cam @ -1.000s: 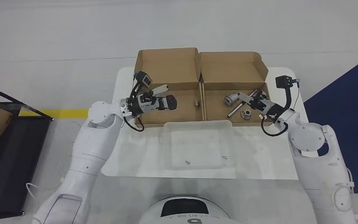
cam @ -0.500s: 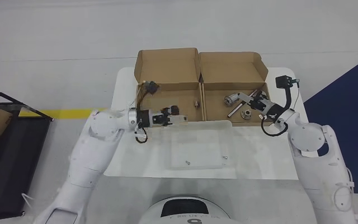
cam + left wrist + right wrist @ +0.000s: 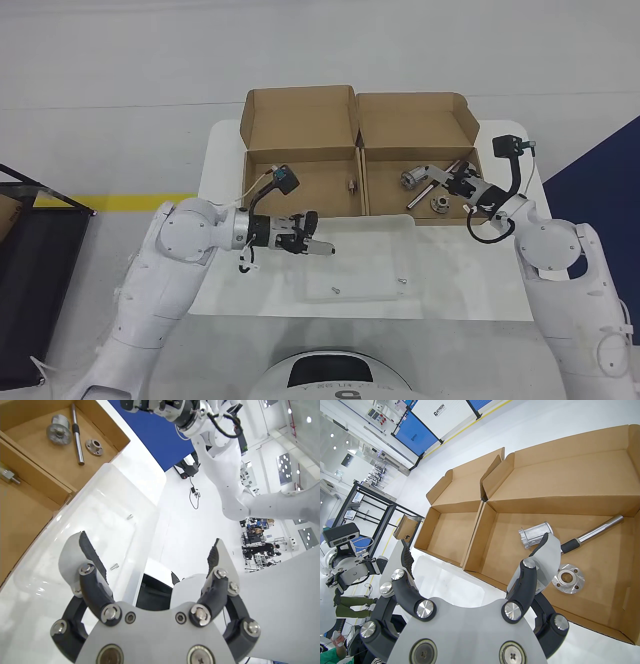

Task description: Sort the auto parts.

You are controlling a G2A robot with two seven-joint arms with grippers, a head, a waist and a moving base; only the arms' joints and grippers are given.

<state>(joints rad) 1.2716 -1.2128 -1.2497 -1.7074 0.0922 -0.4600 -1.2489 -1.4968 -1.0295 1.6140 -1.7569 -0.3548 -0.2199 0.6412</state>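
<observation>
My left gripper (image 3: 312,246) (image 3: 150,547) hangs open and holds nothing, over the left end of the clear white tray (image 3: 355,223) (image 3: 112,468). Two small screws (image 3: 336,290) (image 3: 402,281) (image 3: 114,566) (image 3: 129,516) lie in that tray. The left cardboard box (image 3: 300,160) holds one bolt-like fitting (image 3: 351,185) (image 3: 10,475). In the right cardboard box (image 3: 385,205) (image 3: 595,600) lie a ribbed metal hub (image 3: 409,177) (image 3: 536,533), a steel rod (image 3: 432,186) (image 3: 595,532) and a round flange (image 3: 439,203) (image 3: 568,578). Open too, my right gripper (image 3: 462,186) (image 3: 477,547) stands just above the rod and flange.
Both boxes stand side by side at the back of the white table (image 3: 225,180), lids folded back. The tray sits in front of them, near the table's front edge. A black rack (image 3: 30,250) stands on the floor to the left.
My left gripper has swung out of the left box and come forward over the tray, still open. The right arm has not moved.
</observation>
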